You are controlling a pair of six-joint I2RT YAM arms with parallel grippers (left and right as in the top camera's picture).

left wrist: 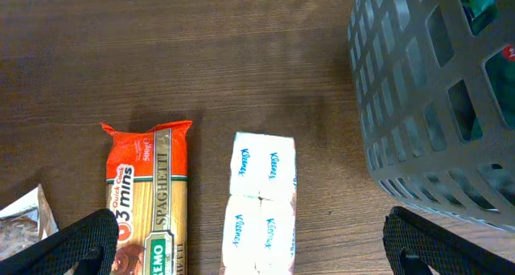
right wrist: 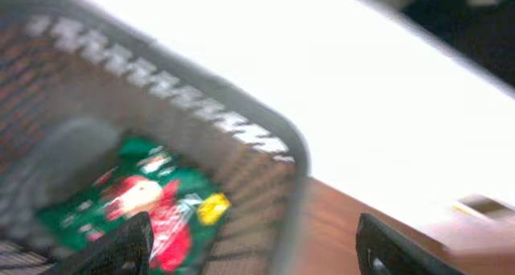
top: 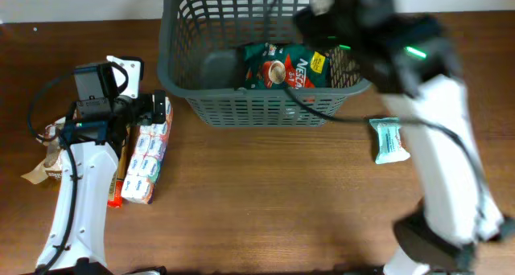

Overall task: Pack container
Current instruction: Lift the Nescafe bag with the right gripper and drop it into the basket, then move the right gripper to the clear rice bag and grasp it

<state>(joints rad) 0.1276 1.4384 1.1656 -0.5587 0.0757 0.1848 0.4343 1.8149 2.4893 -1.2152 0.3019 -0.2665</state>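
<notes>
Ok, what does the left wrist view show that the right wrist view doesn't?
Left wrist only: the spaghetti packet and the tissue pack, side by side. Right wrist only: a blurred look down into the basket, the green packet on its floor, and bright white beyond the rim. Both: the basket and the wooden table; left wrist catches just a green sliver through the slots.

The orange spaghetti packet (left wrist: 149, 199) carries the words "SPAGHETTI", "3 mins" and "Quick Cook". The white tissue pack (left wrist: 261, 203) beside it shows the blue word "Kleenex" several times. On the green packet (top: 283, 66) inside the container (top: 173, 58), the letters "NESCA" are readable.
</notes>
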